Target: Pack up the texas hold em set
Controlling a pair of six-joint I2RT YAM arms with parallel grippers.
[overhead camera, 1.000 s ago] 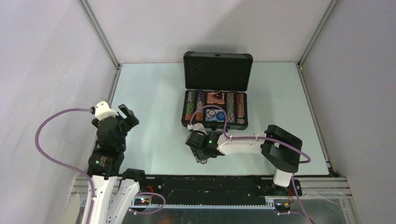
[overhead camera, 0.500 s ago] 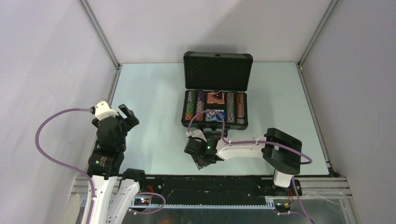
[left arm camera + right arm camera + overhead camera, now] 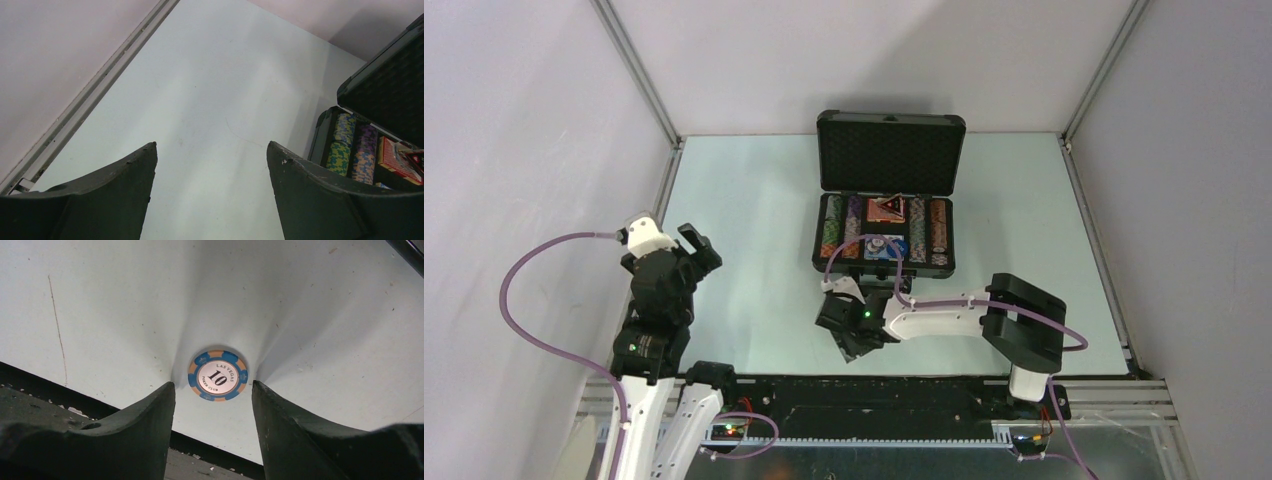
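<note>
- Right tool (image 3: 212, 385): open, holds nothing. Jaws straddle a blue-and-orange "10" chip (image 3: 218, 375), a sliver of gap on each side. Can't tell whether the tips touch the counter (image 3: 125, 300).
- Chip lies flat on the counter, close to its near edge, right next to the dark rail (image 3: 45, 390).
- Risk: the chip is thin and flat, so the jaws may ride over it on closing, or squirt it out sideways if the pinch lands off-centre.
- Risk: any nudge toward the near side could send it over the edge into the rail; recovery from there looks hard.
- Case (image 3: 884, 270): open, lid up, farther back on the counter, apart from the chip. Chip rows (image 3: 834, 228) and deck (image 3: 886, 208) are inside. The carry has to clear the front wall.
- Left tool (image 3: 210, 145): wide open, empty, raised at the left side, well clear.
</note>
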